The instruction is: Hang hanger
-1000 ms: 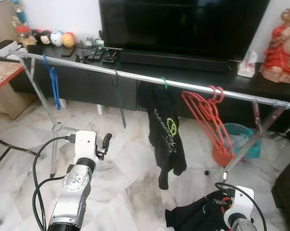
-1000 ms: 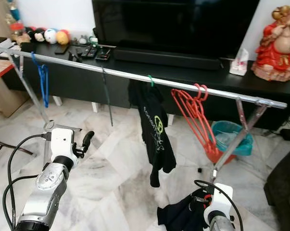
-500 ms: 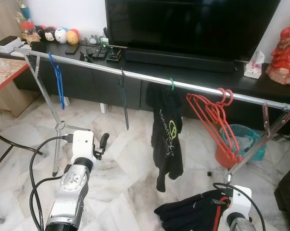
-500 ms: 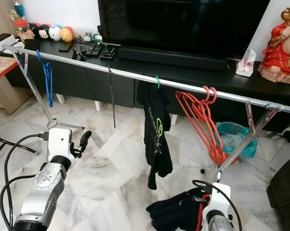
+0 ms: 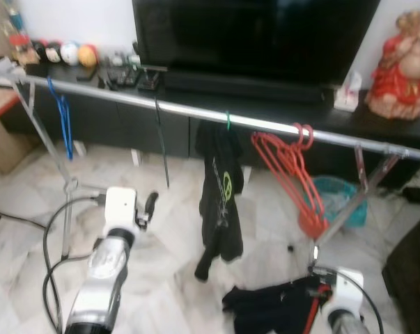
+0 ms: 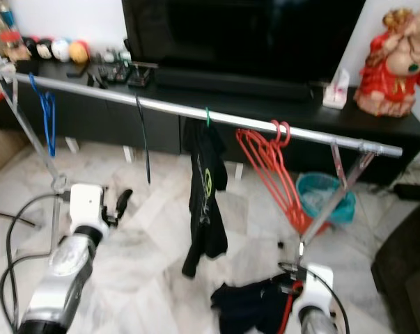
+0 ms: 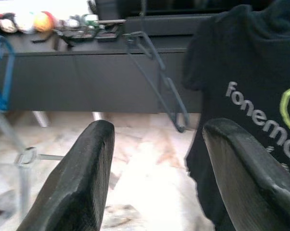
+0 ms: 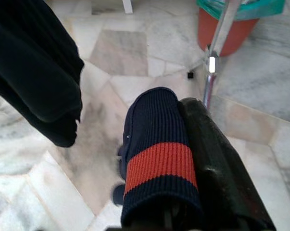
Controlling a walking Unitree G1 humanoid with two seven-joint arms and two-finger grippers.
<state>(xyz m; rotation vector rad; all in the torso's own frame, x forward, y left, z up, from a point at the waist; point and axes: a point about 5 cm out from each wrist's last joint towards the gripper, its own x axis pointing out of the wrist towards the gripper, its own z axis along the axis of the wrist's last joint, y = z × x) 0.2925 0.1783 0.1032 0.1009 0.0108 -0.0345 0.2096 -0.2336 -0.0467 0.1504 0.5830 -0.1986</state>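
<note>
Both head views are soft with motion blur: the silver metal clothes rail (image 5: 196,111) and the red plastic hangers (image 5: 291,170) have smeared outlines. Light is even and bright, indoor daylight in feel, and the pale marble floor (image 5: 168,229) looks washed out, nearly glaring. The large black television screen (image 5: 251,35) stays dark with faint reflections. In the left wrist view the near black fingers (image 7: 82,178) are out of focus; the right wrist view is sharper.

A large black television (image 5: 251,35) stands on a long black cabinet (image 5: 112,118) against the white wall (image 5: 77,21); pale marble floor (image 5: 168,229) below.
</note>
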